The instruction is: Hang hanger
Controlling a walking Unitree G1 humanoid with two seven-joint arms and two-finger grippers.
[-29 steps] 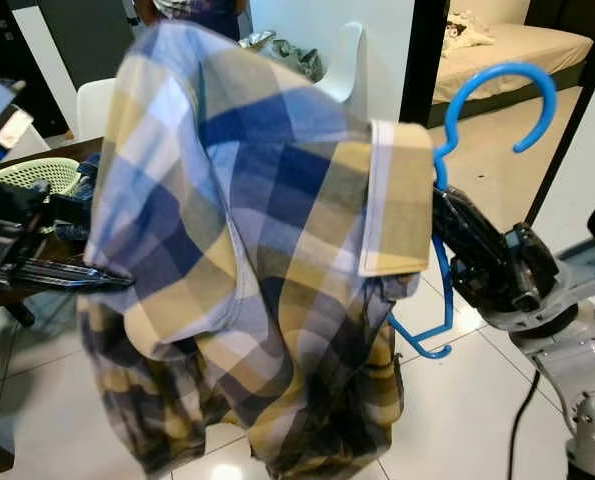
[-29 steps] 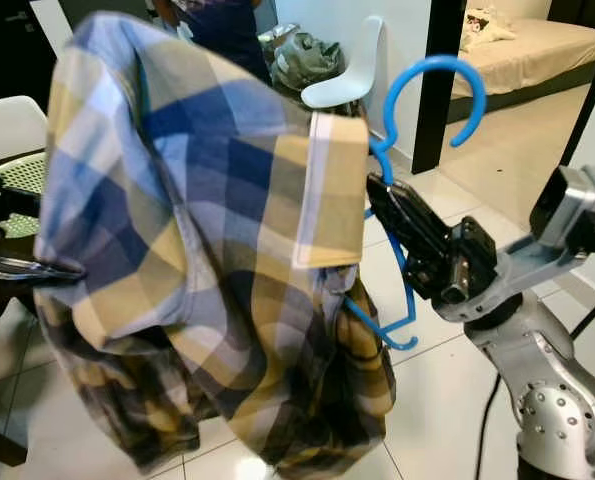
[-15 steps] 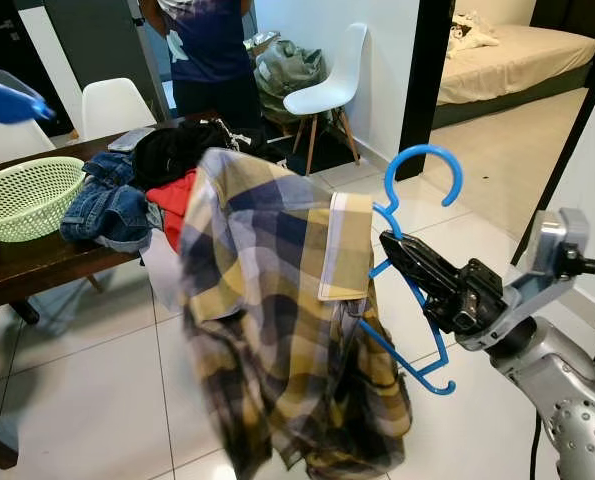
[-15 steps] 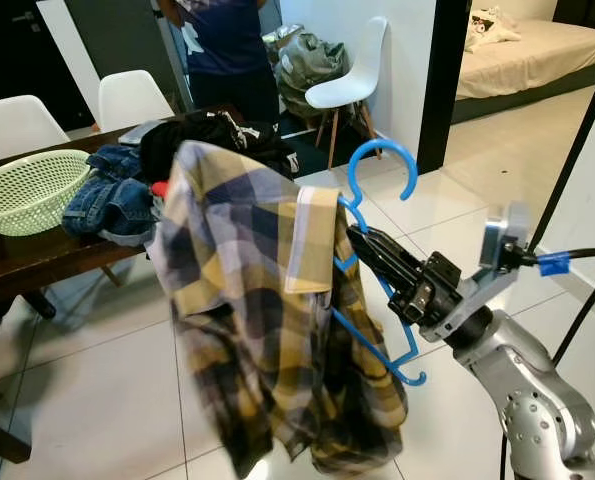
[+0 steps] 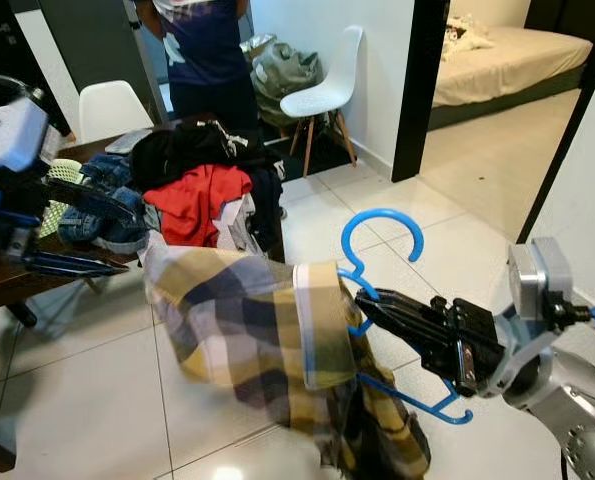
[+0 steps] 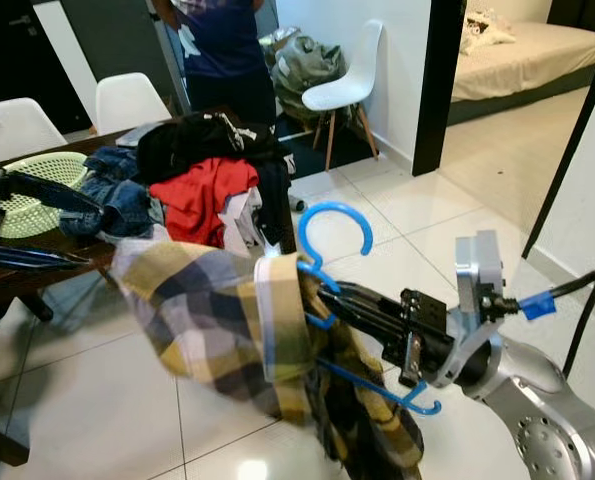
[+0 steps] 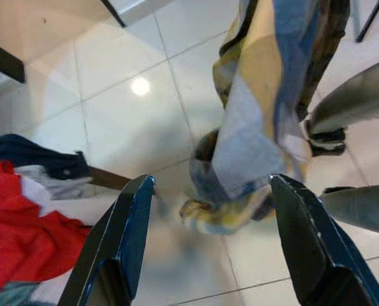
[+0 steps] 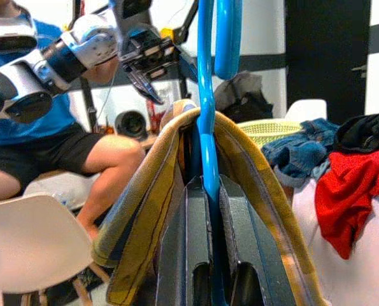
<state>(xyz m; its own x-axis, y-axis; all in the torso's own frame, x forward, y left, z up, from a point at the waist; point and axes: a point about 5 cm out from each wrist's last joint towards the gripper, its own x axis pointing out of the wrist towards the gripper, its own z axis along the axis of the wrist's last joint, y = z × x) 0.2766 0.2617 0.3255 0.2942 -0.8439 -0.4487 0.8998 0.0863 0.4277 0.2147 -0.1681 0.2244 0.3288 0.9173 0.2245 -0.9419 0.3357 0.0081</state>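
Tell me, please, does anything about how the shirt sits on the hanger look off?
Yes. The plaid shirt is bunched lopsidedly on the blue hanger, one side sticking out sideways, the rest drooping toward the floor. The right gripper clamps the hanger's neck, holding it tilted; the left gripper is open.

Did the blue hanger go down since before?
Yes. The blue hanger sank: its hook was level with the white chair seat, and now sits well below it, clamped in the right gripper with the checked shirt.
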